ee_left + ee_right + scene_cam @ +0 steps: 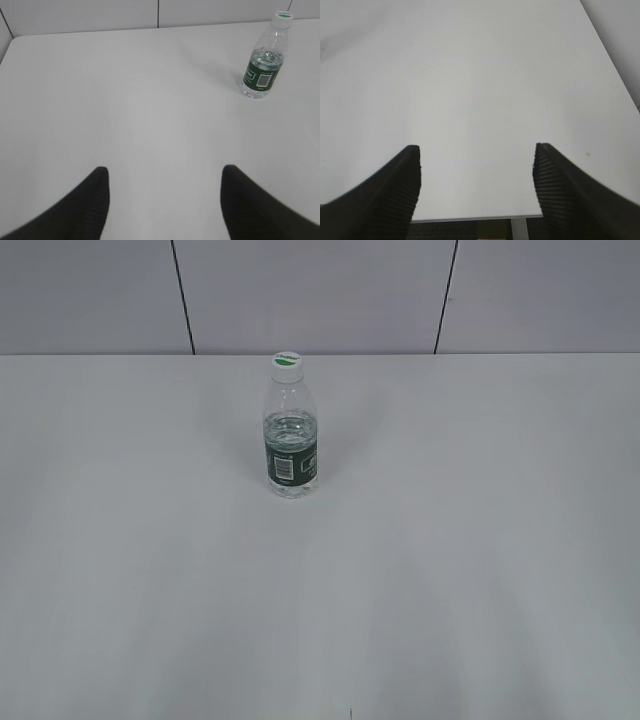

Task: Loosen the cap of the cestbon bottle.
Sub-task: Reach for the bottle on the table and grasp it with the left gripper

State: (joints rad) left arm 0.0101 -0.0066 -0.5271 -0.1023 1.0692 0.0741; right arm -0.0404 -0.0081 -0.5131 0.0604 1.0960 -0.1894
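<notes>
The cestbon bottle [291,445] stands upright on the white table, clear and ribbed with a dark green label band. Its white cap [287,362] with a green mark sits on top. The bottle also shows in the left wrist view [263,62] at the upper right, with the cap [282,16] on it. My left gripper [164,172] is open and empty, well short of the bottle and to its left. My right gripper [477,150] is open and empty over bare table; the bottle is out of that view. Neither gripper shows in the exterior view.
The white table [450,570] runs back to a grey panelled wall [320,290]. In the right wrist view the table's edge [475,218] lies just below the fingers, with a table leg [519,229] under it.
</notes>
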